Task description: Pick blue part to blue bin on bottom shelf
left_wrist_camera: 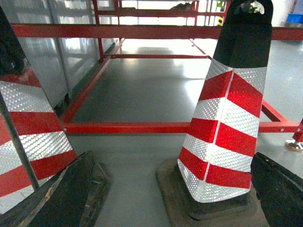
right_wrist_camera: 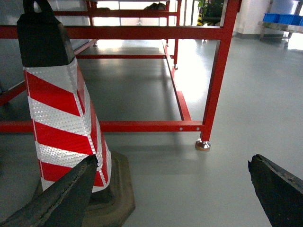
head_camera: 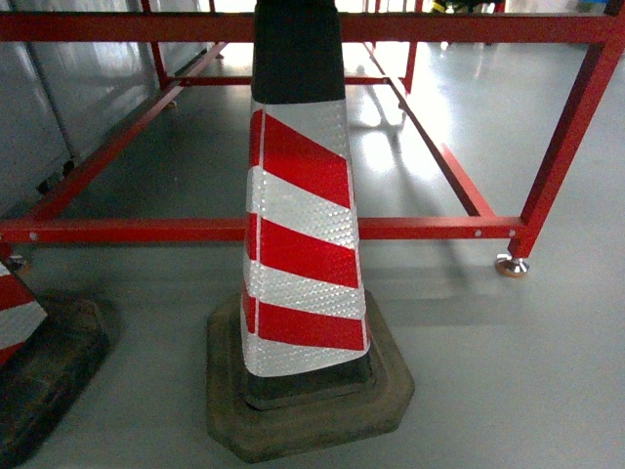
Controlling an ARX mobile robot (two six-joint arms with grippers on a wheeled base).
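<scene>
The blue part and the bottom shelf are out of view in all three views. My left gripper (left_wrist_camera: 171, 160) is open, its dark fingers (left_wrist_camera: 71, 198) spread wide at the lower corners of the left wrist view, with grey floor, two striped cones and a red frame beyond them. My right gripper (right_wrist_camera: 173, 161) is open too, its fingers (right_wrist_camera: 274, 189) wide apart over bare floor. Neither holds anything. The head view shows no gripper.
A red-and-white striped traffic cone (head_camera: 303, 244) stands close in front, with a second cone (head_camera: 20, 322) at the left. Behind them runs a low red steel frame (head_camera: 195, 230) with a foot (head_camera: 511, 264). Far off at the right are blue crates (right_wrist_camera: 279, 18).
</scene>
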